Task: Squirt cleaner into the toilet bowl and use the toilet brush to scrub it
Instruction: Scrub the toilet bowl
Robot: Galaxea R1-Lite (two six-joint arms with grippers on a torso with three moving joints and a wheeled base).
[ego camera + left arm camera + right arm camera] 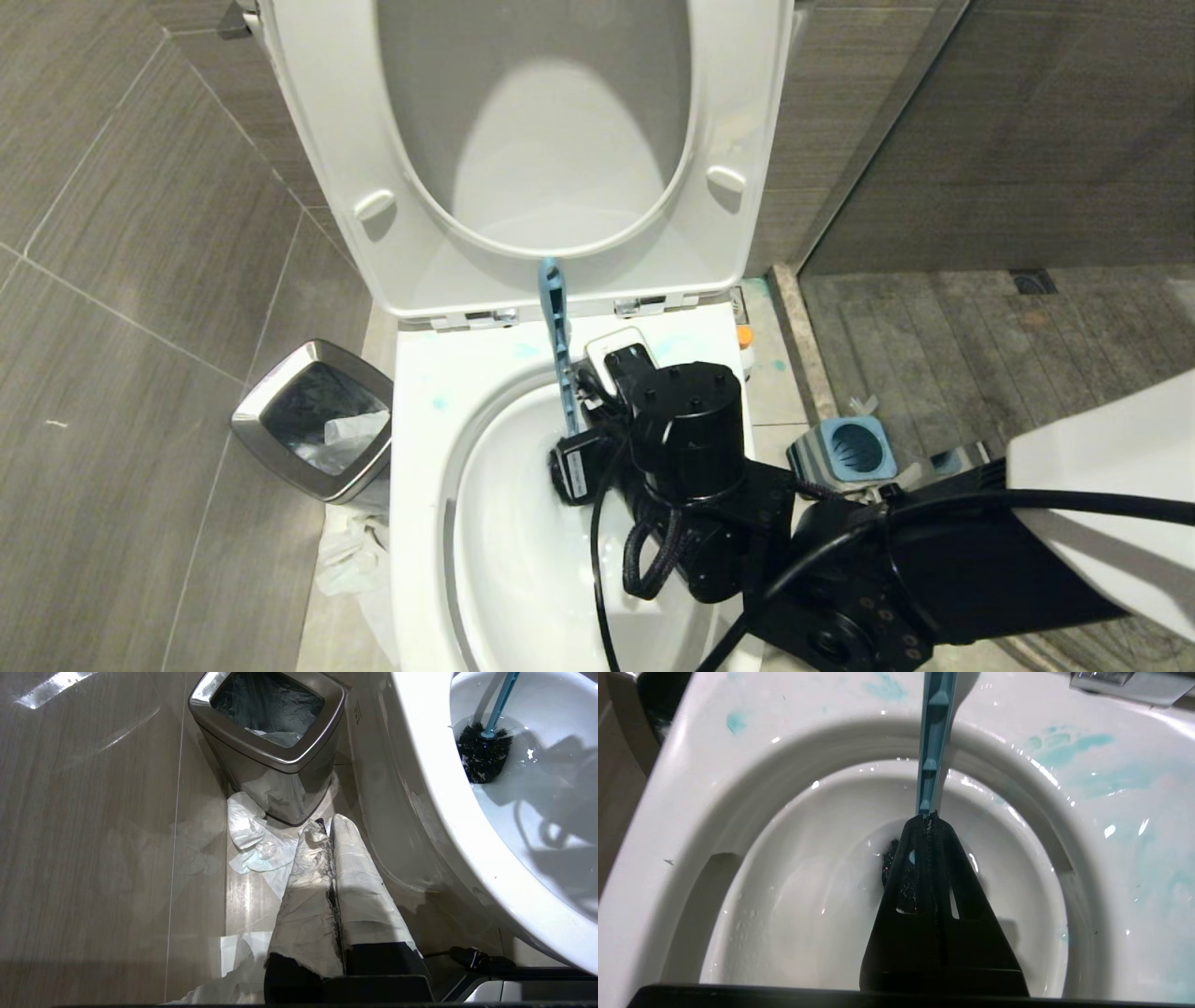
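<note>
Right hand (930, 820) closed beside toilet brush (934, 742), handle rising toward twelve o'clock from the fingertips, dark head down in toilet bowl (752, 788) water. Left hand (327, 833) closed, empty, parked beside waste bin (271, 742).

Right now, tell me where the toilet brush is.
In the head view the toilet brush stands inside the toilet bowl, close to the right gripper, its dark head in the water.
</note>
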